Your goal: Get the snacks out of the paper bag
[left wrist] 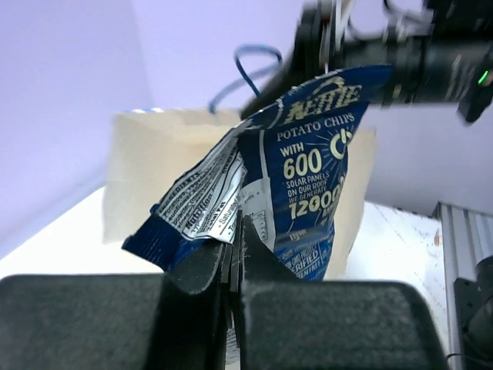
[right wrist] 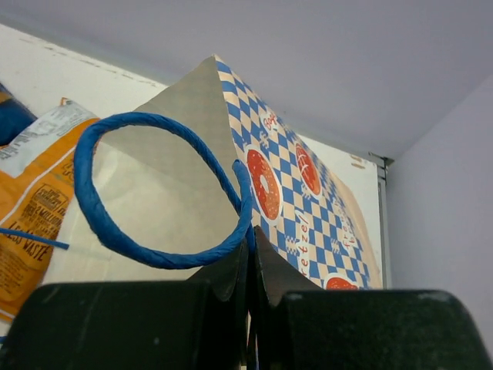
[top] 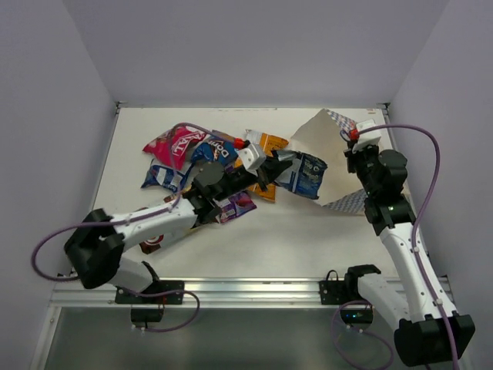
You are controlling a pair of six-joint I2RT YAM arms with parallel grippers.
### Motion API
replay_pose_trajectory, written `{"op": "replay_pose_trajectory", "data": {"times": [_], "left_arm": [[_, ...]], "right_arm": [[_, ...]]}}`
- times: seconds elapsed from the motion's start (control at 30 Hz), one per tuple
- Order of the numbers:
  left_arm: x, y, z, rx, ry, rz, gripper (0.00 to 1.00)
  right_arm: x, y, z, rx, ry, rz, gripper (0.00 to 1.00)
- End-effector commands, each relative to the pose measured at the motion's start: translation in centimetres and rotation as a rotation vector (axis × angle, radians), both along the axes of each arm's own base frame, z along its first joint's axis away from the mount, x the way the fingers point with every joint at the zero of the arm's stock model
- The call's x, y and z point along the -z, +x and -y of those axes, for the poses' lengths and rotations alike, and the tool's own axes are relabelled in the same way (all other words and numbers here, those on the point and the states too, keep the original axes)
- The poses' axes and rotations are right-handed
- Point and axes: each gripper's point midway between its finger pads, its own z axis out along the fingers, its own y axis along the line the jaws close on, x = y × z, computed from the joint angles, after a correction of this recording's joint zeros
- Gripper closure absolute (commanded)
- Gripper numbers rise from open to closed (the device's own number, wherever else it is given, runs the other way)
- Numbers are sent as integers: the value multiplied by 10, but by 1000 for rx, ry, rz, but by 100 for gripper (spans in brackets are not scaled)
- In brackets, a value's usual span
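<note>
L gripper: jaws closed, pinching the Kettle chips pkt at its lower edge, near the back seam. The bite is narrow, and most of the pkt stands above the fingers, unsupported.

Pkt location: at the mouth of the paper bag, in front of its cream inner wall. In the top view it overlaps the bag's lower flap. Whether it is fully clear of the mouth cannot be told.

R gripper: jaws closed on the blue cord handle at the bag rim. This holds the rim up w/ the mouth facing the L arm.

Other snacks are out on the table, left of the bag: pink-red pkt, blue pkt, orange pkt, purple pkt, blue-white pkt. A red-brown pkt lies partly under the L arm.

Failure modes (est.):
1. Slip. Glossy film + edge-only pinch. A quick pull or swing may let the pkt slide out and drop back at the mouth.
2. Snag. If the pkt's top corner catches the bag rim, the pull transfers to the bag. The thin cord may then slide through the R jaws, and the bag sags or shifts.
3. Sweep. The L arm sits well above several pkts. A low retract path may push them, esp. purple and blue-white, toward the table edge.
4. Drop site. Release over the pile may let a pkt slide back toward the bag.
</note>
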Motion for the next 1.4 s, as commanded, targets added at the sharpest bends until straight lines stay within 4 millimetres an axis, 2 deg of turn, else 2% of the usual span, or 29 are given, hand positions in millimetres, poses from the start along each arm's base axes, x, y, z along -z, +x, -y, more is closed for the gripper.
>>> {"op": "replay_pose_trajectory", "data": {"times": [0.0,0.03,0.13,0.17,0.23,0.3,0.33,0.37,0.43,0.47,0.53,0.57,0.63,0.67,0.73,0.77,0.9,0.93,0.97,1.0,1.03,1.1,1.13,1.17,1.2,1.23,1.3,1.33,1.37], "left_arm": [[-47,2,-49,-190,44,-40,100],[-54,6,-61,-251,57,-55,100],[-74,0,-92,-334,138,-110,100],[-54,-7,-101,-334,228,-165,100],[-37,-17,-109,-321,290,-230,100],[-8,-33,-117,-297,352,-341,100],[2,-45,-114,-238,372,-379,100],[24,-55,-117,-218,415,-452,100],[49,-67,-118,-180,469,-520,100],[75,-73,-122,-175,526,-576,100],[97,-83,-122,-139,571,-629,100],[118,-87,-121,-120,613,-662,100],[139,-88,-121,-112,659,-693,100],[153,-84,-118,-115,695,-708,100],[166,-75,-117,-132,734,-707,100],[181,-71,-114,-130,767,-721,100],[210,-42,-113,-188,820,-730,97],[207,-32,-112,-216,822,-710,90],[216,-26,-111,-224,848,-716,82],[217,-23,-108,-225,852,-710,73],[210,-16,-103,-227,844,-690,51],[209,-11,-98,-221,856,-690,35],[197,-5,-93,-229,838,-670,16],[191,-2,-93,-242,828,-660,8],[183,4,-93,-267,815,-642,0],[165,10,-90,-284,780,-615,0],[146,21,-95,-348,754,-580,0],[126,25,-95,-369,724,-565,0],[116,30,-98,-403,708,-554,0]], "right_arm": [[-10,9,16,89,72,19,100],[-10,10,23,122,77,18,100],[-9,14,25,137,103,6,100],[-11,15,25,140,122,7,100],[-11,16,25,139,140,2,100],[-16,18,24,141,168,8,100],[-17,19,26,147,175,6,100],[-19,19,26,148,184,0,100],[-26,21,26,153,210,-1,100],[-32,22,25,154,226,4,100],[-36,25,26,160,242,-2,100],[-42,25,25,162,264,1,100],[-46,27,26,171,277,-2,100],[-51,29,25,178,322,-11,100],[-56,32,26,185,349,-13,100],[-60,35,25,191,376,-23,100],[-65,45,22,199,450,-52,100],[-66,47,22,203,465,-57,100],[-67,49,21,209,496,-62,100],[-60,54,22,220,509,-82,100],[-58,56,26,235,522,-88,100],[-44,63,23,232,558,-132,100],[-38,66,41,276,572,-136,100],[-30,69,42,274,599,-160,100],[-18,74,52,301,613,-181,100],[-15,77,57,306,628,-178,100],[0,79,69,330,663,-191,100],[6,83,73,336,676,-195,100],[13,83,76,345,684,-207,100]]}}
